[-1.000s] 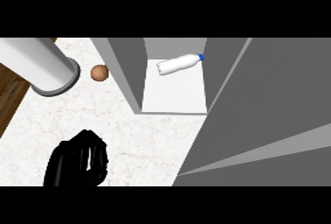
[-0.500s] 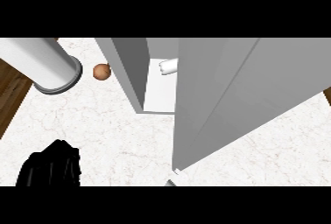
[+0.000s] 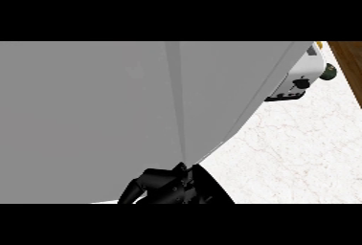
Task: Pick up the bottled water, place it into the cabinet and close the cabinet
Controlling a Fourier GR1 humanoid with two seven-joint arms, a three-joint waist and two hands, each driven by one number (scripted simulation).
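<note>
Now the cabinet [image 3: 106, 119] fills nearly the whole view. Its opening stood wide a second ago and is now covered by grey panels. The bottled water, which then lay on the shelf inside, is hidden and presumably still there. Placing looks done, and closing looks still under way. Probably it is the right hand [image 3: 173, 186] at the panels' lower seam; its fingers cannot be told apart from curled. The count is one cabinet, one hand, one white appliance [image 3: 297, 76] on the surface [image 3: 283, 158], and no bottle showing.
</note>
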